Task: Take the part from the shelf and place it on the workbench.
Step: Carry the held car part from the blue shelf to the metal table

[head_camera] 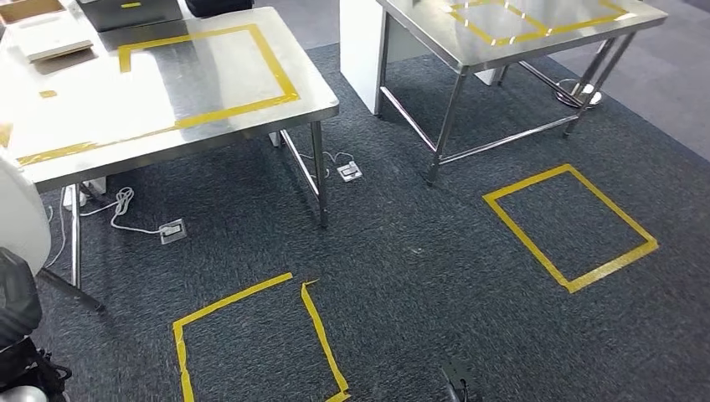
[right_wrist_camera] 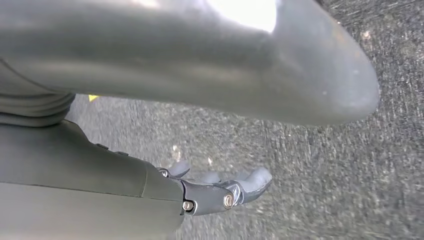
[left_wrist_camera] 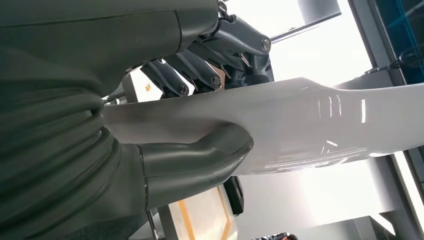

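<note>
Clearly the left hand [left_wrist_camera: 200, 100] holds the part: in the left wrist view its thick grey thumb [left_wrist_camera: 200, 162] presses one face of a glossy white, flat, slightly curved panel [left_wrist_camera: 310, 125], while the darker fingers [left_wrist_camera: 195, 67] clamp the opposite face. The panel's long axis runs away from the palm, its far end reaching past the picture's edge, so where it finishes cannot be told. In the head view a white rounded edge [head_camera: 18, 213] shows at the robot's left side; this is probably the same part, carried low beside the body.

The right hand [right_wrist_camera: 220, 187] hangs over the dark speckled carpet [right_wrist_camera: 325, 165] with its fingers loosely extended and nothing in them.

Judging by this, the pick from the shelf is done and the carry is in hand. Ahead stand two stainless steel tables; the nearer one [head_camera: 100, 126] bears a yellow tape rectangle [head_camera: 209, 75], and yellow tape squares on the floor [head_camera: 569, 226] look like standing marks. Which table is the workbench cannot be told, though the near one seems likelier. The next move calls for stepping up to it, raising the left arm over the edge, levelling the panel and laying it flat before the grip loosens; its long overhang could catch the table rim.
</note>
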You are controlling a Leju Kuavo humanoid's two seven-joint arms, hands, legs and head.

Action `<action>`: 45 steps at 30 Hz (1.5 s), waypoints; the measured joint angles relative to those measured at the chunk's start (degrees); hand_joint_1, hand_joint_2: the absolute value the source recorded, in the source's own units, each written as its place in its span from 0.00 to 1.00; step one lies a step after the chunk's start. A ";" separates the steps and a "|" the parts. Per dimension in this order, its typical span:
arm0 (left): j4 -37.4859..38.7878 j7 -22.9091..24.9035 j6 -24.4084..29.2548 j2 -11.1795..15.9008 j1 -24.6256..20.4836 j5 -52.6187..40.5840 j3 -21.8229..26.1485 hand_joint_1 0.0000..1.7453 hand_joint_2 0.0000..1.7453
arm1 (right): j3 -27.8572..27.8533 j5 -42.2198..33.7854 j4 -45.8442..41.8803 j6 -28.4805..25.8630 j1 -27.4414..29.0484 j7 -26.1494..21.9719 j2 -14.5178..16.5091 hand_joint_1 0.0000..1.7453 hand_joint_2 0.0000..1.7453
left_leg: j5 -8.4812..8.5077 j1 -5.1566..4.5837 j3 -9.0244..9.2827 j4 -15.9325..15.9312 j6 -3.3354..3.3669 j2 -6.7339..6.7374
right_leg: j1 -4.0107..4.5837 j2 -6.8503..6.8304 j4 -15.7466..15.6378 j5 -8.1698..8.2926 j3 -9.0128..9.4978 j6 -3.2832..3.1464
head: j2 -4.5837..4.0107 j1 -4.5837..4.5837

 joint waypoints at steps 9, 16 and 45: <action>0.42 1.46 -0.57 -0.88 -1.02 -1.10 -0.07 1.00 1.00 | -1.04 -2.16 0.00 -0.28 -0.39 0.67 0.13 0.00 0.00 | 0.00 -0.24 -0.23 0.42 -0.94 -4.03 | 0.10 1.55 -12.03 7.72 3.65 -0.93 | 0.00 0.14; 0.67 2.28 -0.61 -1.60 -1.56 -2.64 -0.22 1.00 1.00 | -1.75 -2.27 0.00 -0.34 -0.29 0.93 0.58 0.00 0.00 | 0.46 -0.28 0.37 -0.62 -1.13 -3.41 | 0.17 1.92 -12.15 8.00 3.55 -1.60 | 0.00 0.13; 3.04 2.33 -1.87 -4.22 -3.88 -6.61 -2.17 1.00 1.00 | -3.46 -3.03 0.02 -0.93 -0.14 1.08 1.68 0.00 0.00 | -7.69 0.97 -5.60 14.06 -4.12 0.16 | -0.87 0.74 -11.45 5.82 5.19 -2.50 | 0.00 0.33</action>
